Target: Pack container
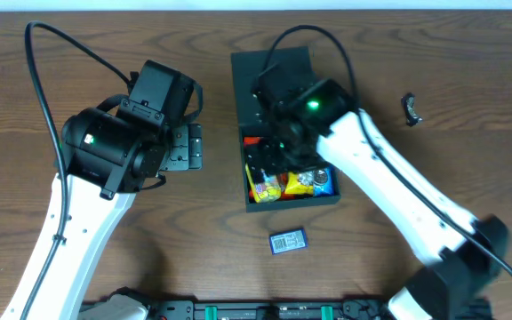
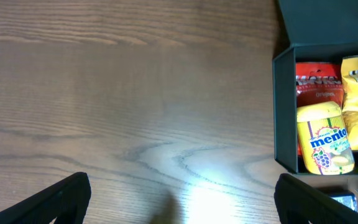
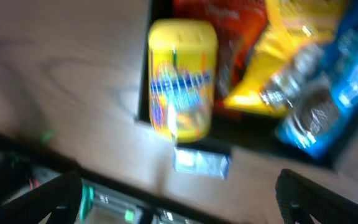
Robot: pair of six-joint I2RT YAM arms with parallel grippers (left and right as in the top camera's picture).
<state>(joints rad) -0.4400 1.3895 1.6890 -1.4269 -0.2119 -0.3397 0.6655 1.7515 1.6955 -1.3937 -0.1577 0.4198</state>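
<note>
Since the container point(image 1: 296, 202) at frame centre is judged light, stiff but crushable cardboard, it is best gripped by a side wall. Both the left gripper point(image 2: 180, 196) and right gripper point(image 3: 180, 193) are spread wide, holding nothing.

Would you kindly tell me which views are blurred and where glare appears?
Right wrist view: motion-blurred throughout, print on the yellow bottle unreadable. Left wrist view: sharp, with a bright glare patch on the table near the bottom edge. Overhead view: evenly lit and sharp except for the motion-blurred right arm and gripper, though the dark container shows little detail.
</note>
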